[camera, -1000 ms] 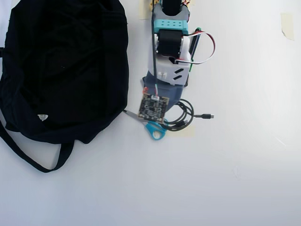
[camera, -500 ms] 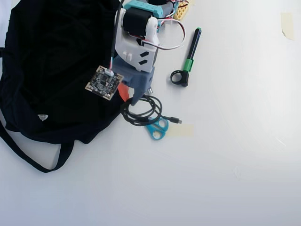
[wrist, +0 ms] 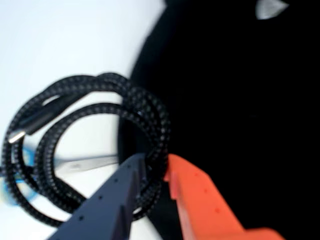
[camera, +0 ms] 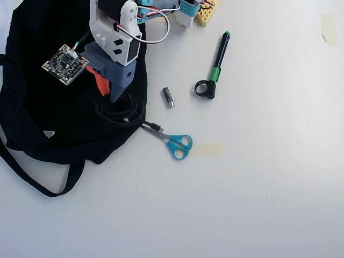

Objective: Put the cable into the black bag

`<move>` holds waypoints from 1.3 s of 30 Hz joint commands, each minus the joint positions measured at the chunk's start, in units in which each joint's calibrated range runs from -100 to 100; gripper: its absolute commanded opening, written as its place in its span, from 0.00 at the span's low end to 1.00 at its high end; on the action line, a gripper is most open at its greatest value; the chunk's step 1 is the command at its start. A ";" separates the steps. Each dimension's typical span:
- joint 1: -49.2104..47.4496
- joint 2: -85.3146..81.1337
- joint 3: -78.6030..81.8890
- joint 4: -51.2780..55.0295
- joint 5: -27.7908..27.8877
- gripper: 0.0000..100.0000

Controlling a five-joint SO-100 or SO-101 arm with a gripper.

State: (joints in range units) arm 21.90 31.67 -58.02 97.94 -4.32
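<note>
Gripper (camera: 110, 97) jaws clamped on cable (camera: 121, 114), seemingly over black bag (camera: 48, 80) edge.

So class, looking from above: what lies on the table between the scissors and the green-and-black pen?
In the overhead view, one small dark cylinder with a silvery end lies between the scissors and the pen, nearer the bag; otherwise the stretch is bare.

A plain white tabletop (camera: 258, 204) carries everything. On its left side sprawls a big soft black fabric bag (camera: 48, 123), its thin strap (camera: 37, 185) looping out onto the white. Beside the bag's edge lie blue-handled scissors (camera: 174, 144), then a small grey cylinder (camera: 169, 97), a green-and-black pen-like tool (camera: 215, 67), and a pale strip of tape (camera: 207, 149).
</note>
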 commanded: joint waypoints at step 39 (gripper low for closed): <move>29.79 -26.28 70.96 -56.08 0.76 0.02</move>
State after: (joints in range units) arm 50.33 8.01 10.53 42.98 -3.49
